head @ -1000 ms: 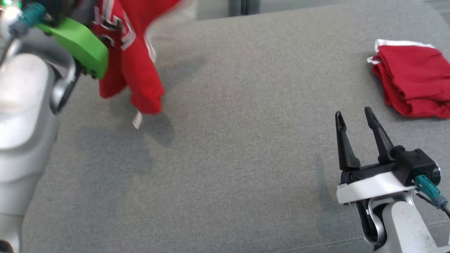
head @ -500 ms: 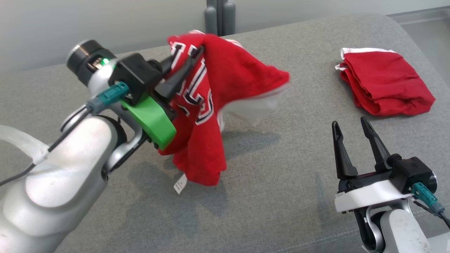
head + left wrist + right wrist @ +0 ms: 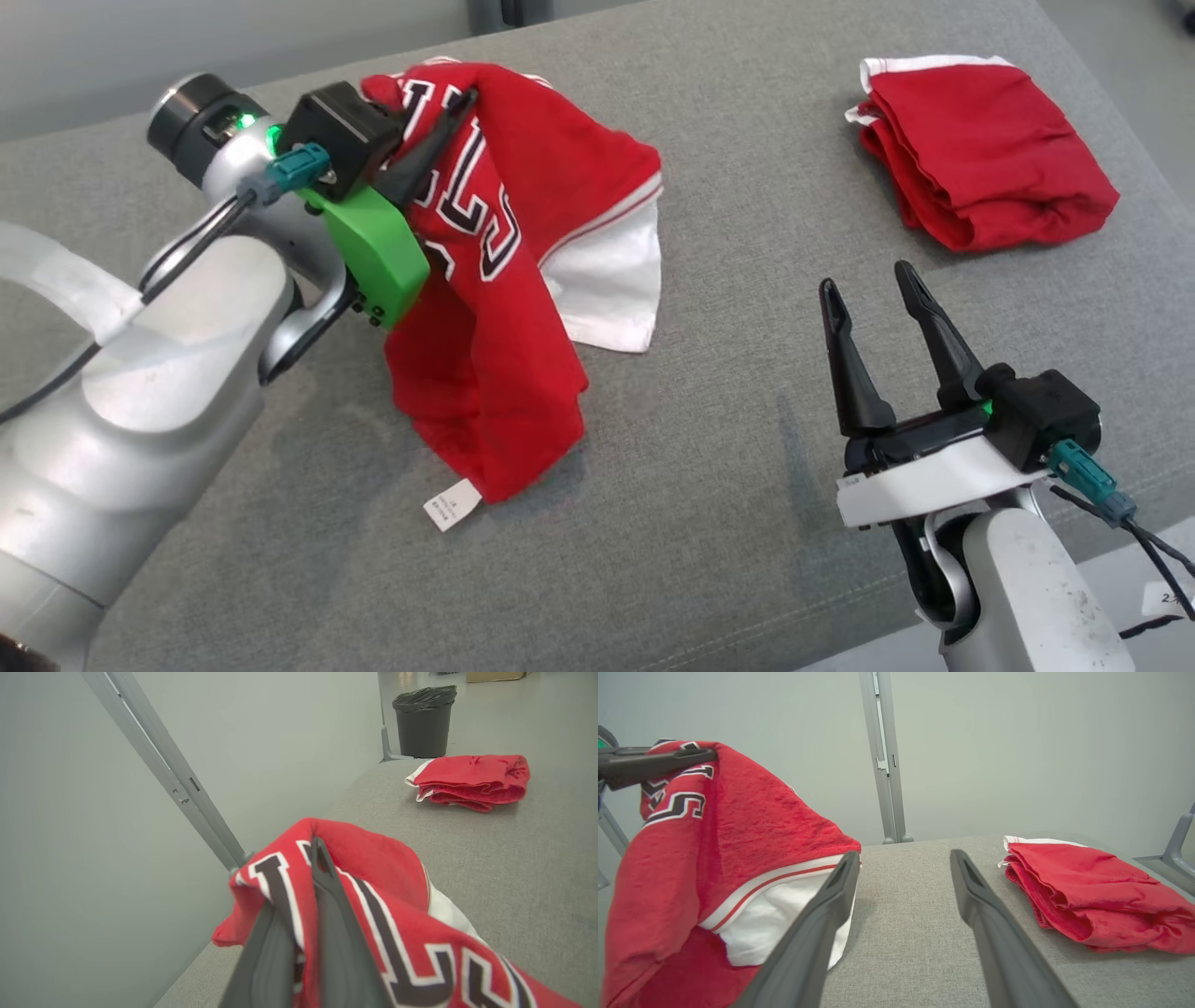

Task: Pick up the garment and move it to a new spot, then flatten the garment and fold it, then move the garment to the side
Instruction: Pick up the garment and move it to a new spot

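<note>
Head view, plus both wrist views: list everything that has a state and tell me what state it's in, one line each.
Left tool: shut on the lettered red garment.
Right tool: open, holding nothing, above the grey cushion.
Lettered red garment: bunched, top lifted, lower end seemingly resting on the cushion.
Second red garment: folded, lying apart, untouched.
Bin: lined with a black bag.

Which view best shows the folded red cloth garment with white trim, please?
Head view: the folded red cloth garment lies whole, from above. The right wrist view crops its edge; the left wrist view shows it side-on.
</note>
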